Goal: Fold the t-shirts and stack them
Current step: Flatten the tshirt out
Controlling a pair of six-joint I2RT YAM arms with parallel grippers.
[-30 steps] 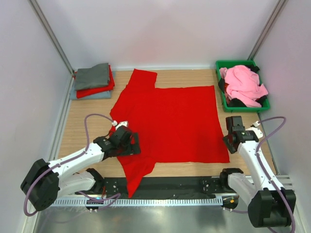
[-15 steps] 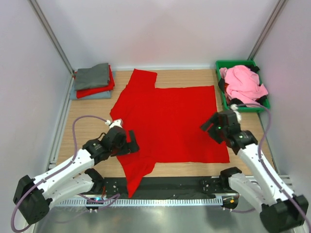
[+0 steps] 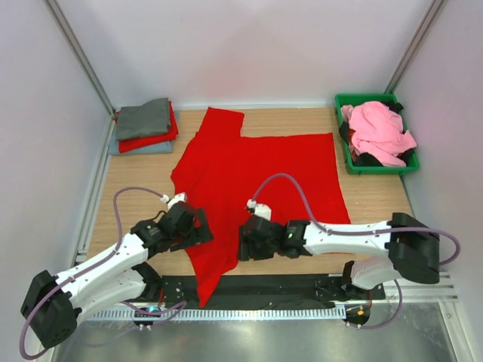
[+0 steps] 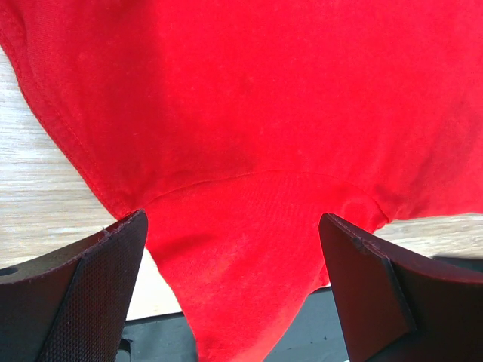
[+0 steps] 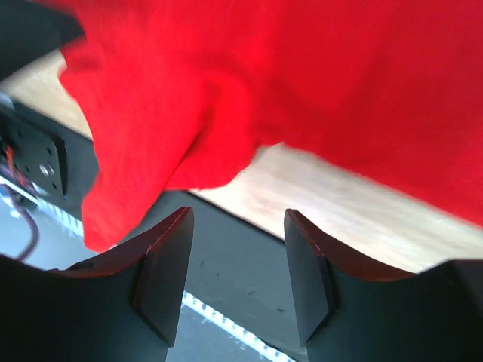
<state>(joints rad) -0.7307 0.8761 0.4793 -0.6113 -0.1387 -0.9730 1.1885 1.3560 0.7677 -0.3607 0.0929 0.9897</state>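
Observation:
A large bright red t-shirt (image 3: 264,181) lies spread flat on the wooden table. Its near sleeve (image 3: 211,264) hangs over the black front rail. My left gripper (image 3: 199,231) is open over the shirt's left edge by that sleeve, and the left wrist view shows the red cloth (image 4: 249,136) between the spread fingers (image 4: 98,279). My right gripper (image 3: 243,247) is open and empty just right of the sleeve, above the table's near edge. The right wrist view shows the shirt (image 5: 317,75) ahead of that gripper (image 5: 238,219). Folded grey (image 3: 143,117), red (image 3: 151,140) and light blue-grey (image 3: 128,149) shirts are stacked at back left.
A green bin (image 3: 366,97) at back right holds a pink shirt (image 3: 377,128) and dark ones (image 3: 366,159). The black rail (image 3: 287,286) runs along the near edge. White walls and metal posts enclose the table.
My right arm swung from the right side of the table across to the near edge beside the sleeve. My left gripper shifted slightly nearer and stays open over the shirt.

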